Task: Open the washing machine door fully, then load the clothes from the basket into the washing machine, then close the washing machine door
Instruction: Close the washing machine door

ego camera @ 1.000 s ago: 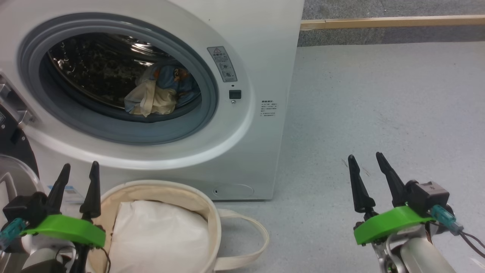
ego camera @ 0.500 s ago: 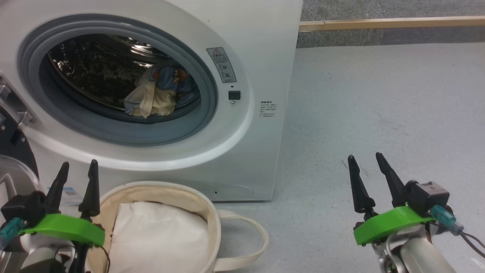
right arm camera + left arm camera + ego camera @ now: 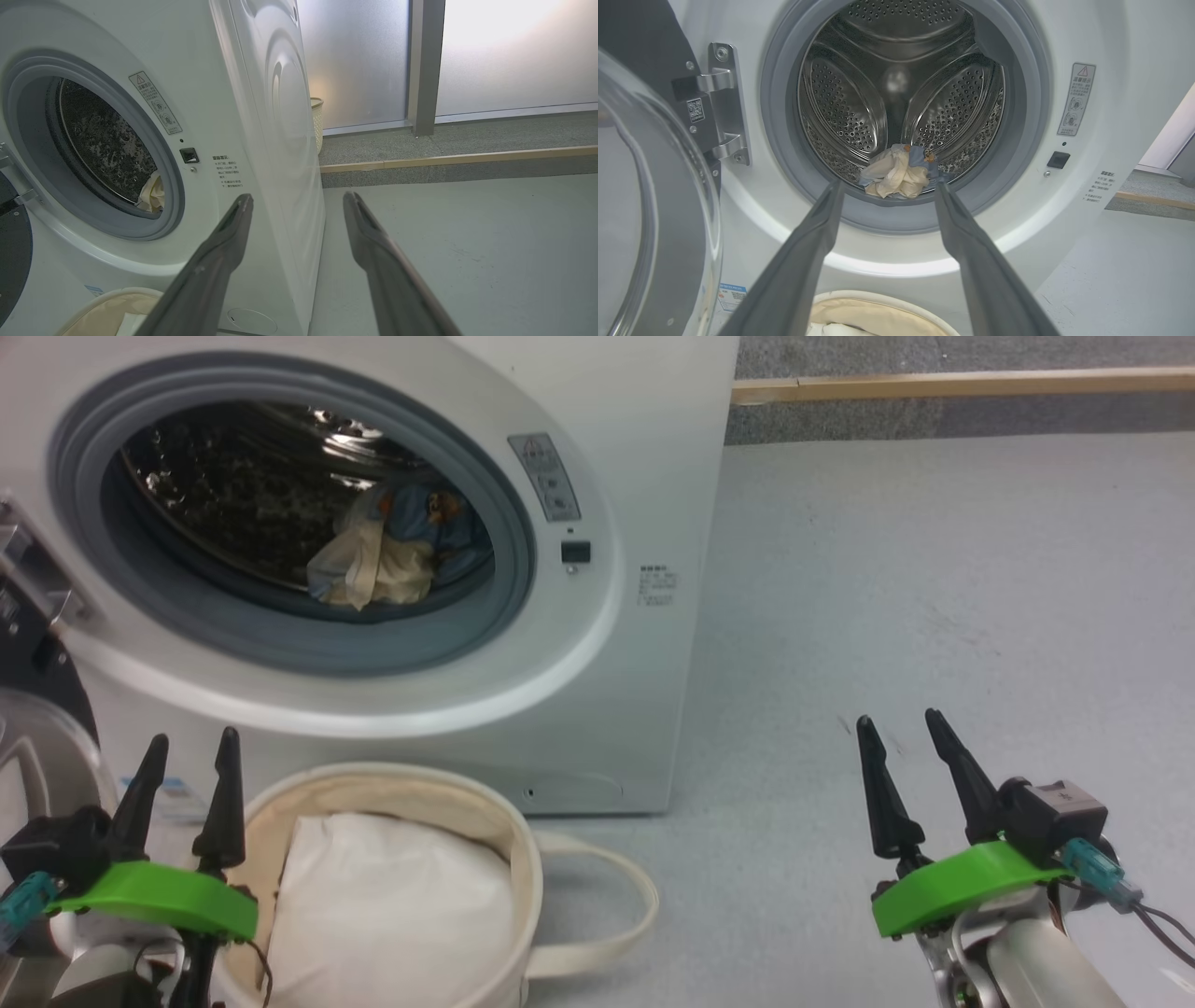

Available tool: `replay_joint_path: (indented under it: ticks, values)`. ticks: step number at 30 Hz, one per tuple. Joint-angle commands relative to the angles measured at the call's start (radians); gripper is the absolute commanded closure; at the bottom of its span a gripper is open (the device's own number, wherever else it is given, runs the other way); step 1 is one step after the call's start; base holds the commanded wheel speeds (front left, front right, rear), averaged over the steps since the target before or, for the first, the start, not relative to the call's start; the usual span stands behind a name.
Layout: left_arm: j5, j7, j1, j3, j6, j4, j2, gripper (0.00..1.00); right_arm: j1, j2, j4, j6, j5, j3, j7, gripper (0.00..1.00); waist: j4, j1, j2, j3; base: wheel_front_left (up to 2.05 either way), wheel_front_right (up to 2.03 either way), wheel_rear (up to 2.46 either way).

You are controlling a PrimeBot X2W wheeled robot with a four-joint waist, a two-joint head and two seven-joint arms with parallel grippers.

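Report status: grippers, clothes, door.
Left gripper, right gripper open, empty. Clothes in drum; washing machine door stands open. Basket, white padding inside, sits below the opening.

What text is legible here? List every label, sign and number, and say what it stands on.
No wording is clear enough to quote.
Warning label, front of the washing machine: red triangle sign; print too small.
Printed lines, right of the opening: too small.
QR sticker, beside the door hinge: code only, no readable words.
Blue sticker, low on the front: blurred.
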Motion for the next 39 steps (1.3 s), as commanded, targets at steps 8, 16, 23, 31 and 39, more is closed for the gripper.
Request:
replay_joint_path:
  ticks: [8,16,23,31,39]
  values:
    - [-0.002,-0.012,-0.026,0.041,-0.006,-0.033,0.030,0.00,-0.019,-0.009,-0.027,0.000,0.008,0.015,-0.012,0.00,0.005,-0.0002,-0.0001,0.002,-2.08,2.12,-0.04]
    - [-0.002,-0.012,-0.025,0.036,-0.006,-0.037,0.029,0.00,-0.017,-0.009,-0.029,0.000,0.007,0.013,-0.012,0.00,0.007,-0.0002,-0.0001,0.000,-1.53,1.53,0.00]
    - [0.002,-0.012,-0.021,0.036,-0.006,-0.040,0.024,0.00,-0.016,-0.011,-0.026,0.000,0.010,0.017,-0.012,0.00,0.010,-0.0002,-0.0001,-0.004,-0.52,0.52,0.00]
    - [0.006,-0.012,-0.020,0.034,-0.006,-0.045,0.021,0.00,-0.019,-0.012,-0.024,0.000,0.012,0.019,-0.012,0.00,0.019,-0.0002,-0.0001,-0.006,0.00,0.00,0.00]
    - [0.012,-0.012,-0.019,0.013,-0.006,-0.026,0.016,0.00,-0.015,-0.010,-0.020,0.000,0.009,0.019,-0.012,0.00,0.080,-0.0002,-0.0001,-0.016,0.00,0.00,0.00]
